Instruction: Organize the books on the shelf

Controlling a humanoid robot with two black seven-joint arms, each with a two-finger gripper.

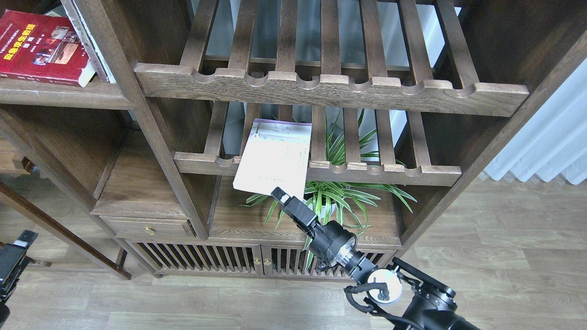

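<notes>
Currently: white-lavender book [274, 158] lying on the lower slatted rack [367, 173], near corner hanging out past the scalloped rail. Right gripper [280, 195] at that overhanging bottom edge, touching or nearly so; seen end-on, fingers not separable, so cannot tell if clamped on the cover or just beside it. Left gripper [16, 247] low at frame's left edge, well away from everything, opening unreadable too.

Handling, judged: thin paperback, light, floppy — will sag and peel if pinched by one corner. Glossy cover, likely slippery. Better hold: mid bottom edge or near the spine, pads across the full page block.

Red book [39, 48] lying flat on the solid shelf [59, 94] upper left, more books [89, 39] leaning just beside it against the post [137, 114]. Pale green one not identifiable.

Clearance: upper slatted rack [330, 89] close above, so draw the book straight out toward the robot before lifting. Spider plant [337, 195] directly below and behind the gripper — leaf snag risk. Route to shelf must go out around the post, open room only in front of the unit.
</notes>
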